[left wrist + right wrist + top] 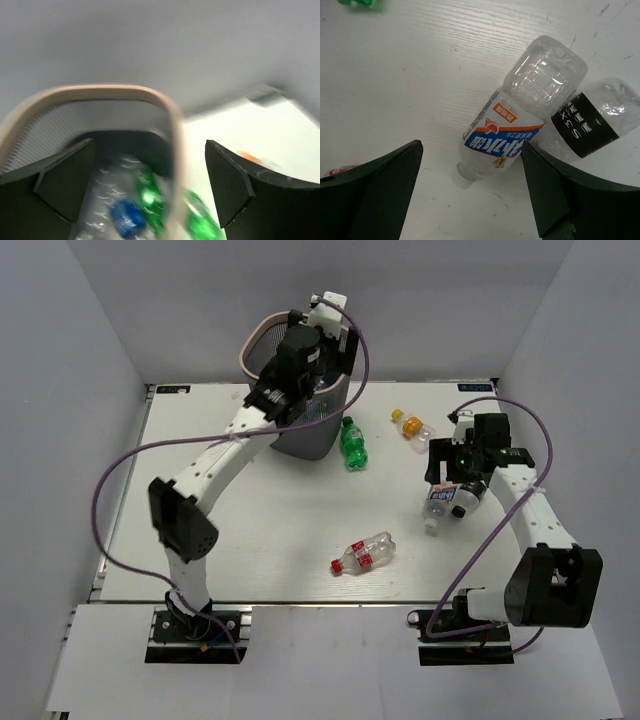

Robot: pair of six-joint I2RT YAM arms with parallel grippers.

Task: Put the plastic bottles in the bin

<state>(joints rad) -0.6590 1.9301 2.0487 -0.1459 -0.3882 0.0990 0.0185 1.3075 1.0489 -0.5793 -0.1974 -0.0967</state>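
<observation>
The dark mesh bin with a pale rim stands at the back. My left gripper hangs open and empty over its mouth. Inside lie a clear blue-capped bottle and a green bottle. Another green bottle lies on the table beside the bin. My right gripper is open just above a clear bottle with a blue-and-white label, which touches a dark-labelled bottle. An orange-capped bottle and a red-capped bottle lie apart.
The white table is walled in by grey panels on three sides. Purple cables loop from both arms. The red-capped bottle's end shows at the left edge of the right wrist view.
</observation>
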